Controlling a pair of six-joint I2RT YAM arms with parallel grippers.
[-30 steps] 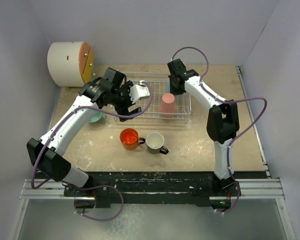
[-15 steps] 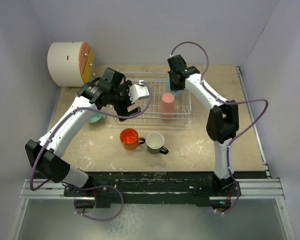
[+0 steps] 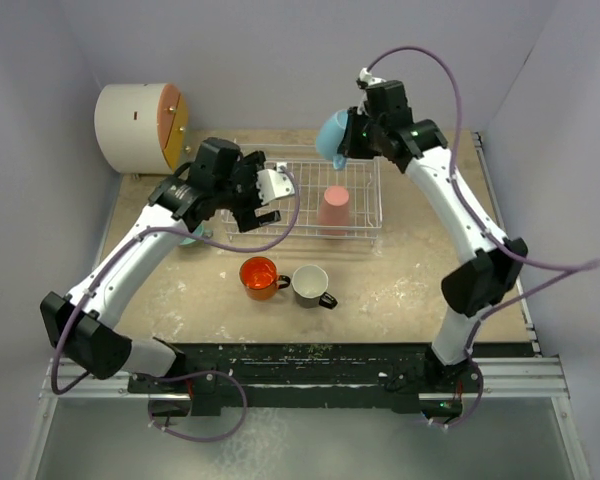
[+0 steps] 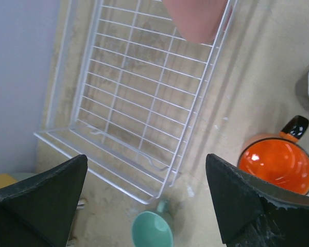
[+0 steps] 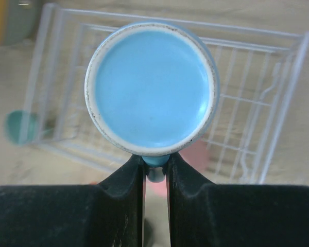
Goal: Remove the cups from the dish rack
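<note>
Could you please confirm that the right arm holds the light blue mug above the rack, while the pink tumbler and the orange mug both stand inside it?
Not quite: the orange mug stands on the table in front of the dish rack, as the top external view shows. Only the pink tumbler stands inside. The right jaws do hold the light blue mug above the rack.
</note>
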